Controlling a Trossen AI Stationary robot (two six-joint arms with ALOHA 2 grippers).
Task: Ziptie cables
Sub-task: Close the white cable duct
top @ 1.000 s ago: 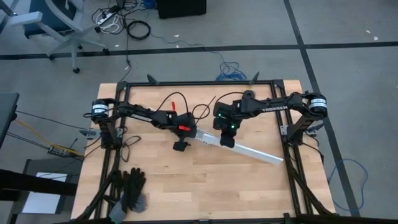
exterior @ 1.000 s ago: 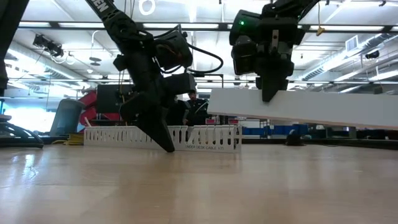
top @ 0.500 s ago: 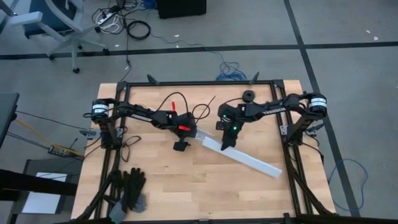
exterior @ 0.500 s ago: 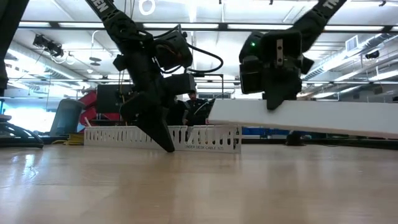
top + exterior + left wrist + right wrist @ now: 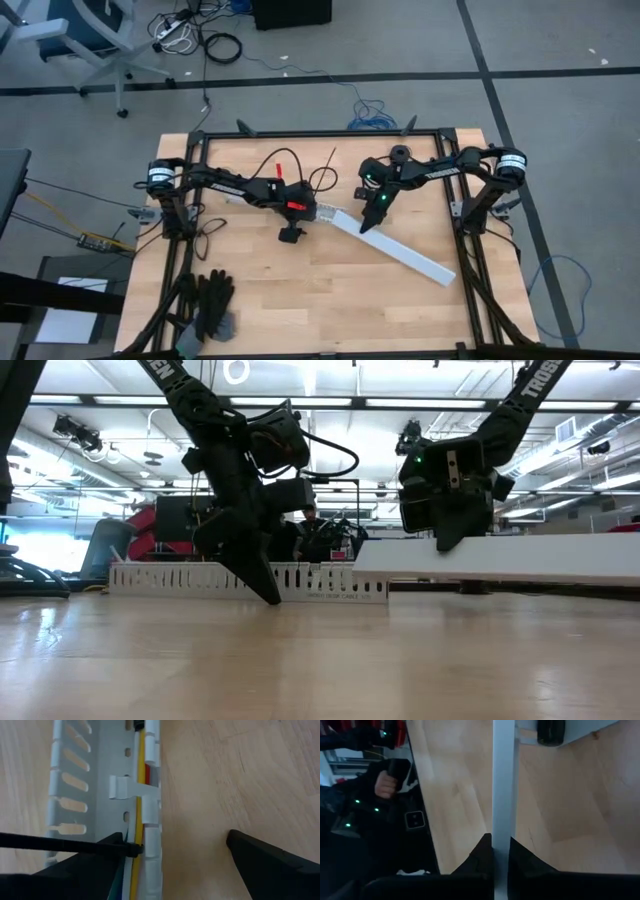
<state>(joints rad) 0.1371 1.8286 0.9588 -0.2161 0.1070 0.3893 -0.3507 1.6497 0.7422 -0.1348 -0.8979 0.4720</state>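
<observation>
The cables (image 5: 141, 775), yellow, red and green-blue, lie along the inside of a white slotted channel (image 5: 100, 770) that rests on the table (image 5: 200, 578). A thin black strip (image 5: 50, 842) crosses the channel. My left gripper (image 5: 185, 845) stands open at the channel, pointing steeply down, one finger over the channel and the other over bare wood (image 5: 290, 228). My right gripper (image 5: 501, 842) is shut on a long white flat strip (image 5: 410, 255), which hangs just right of the channel's end (image 5: 520, 558). My left gripper's one finger (image 5: 95, 860) lies over the channel beside the cables; I cannot tell whether it touches them. My right gripper pinches the white strip between its two fingers, on its flat faces (image 5: 501, 827), about a third along from the end toward the channel. The fingers slant down and lie across it. The strip hangs about level, clear of the table (image 5: 560, 558).
Black gloves (image 5: 210, 305) lie at the near left corner. A small black round part (image 5: 400, 153) and thin dark wires (image 5: 325, 175) sit toward the far edge. A person's hand (image 5: 385, 782) shows beyond the table's edge. Bare wood lies near the front.
My right gripper has come down toward the table with the white strip and has rolled. The strip now hangs lower and closer to level, shifted a little toward the table's right edge. My left gripper has kept still.
</observation>
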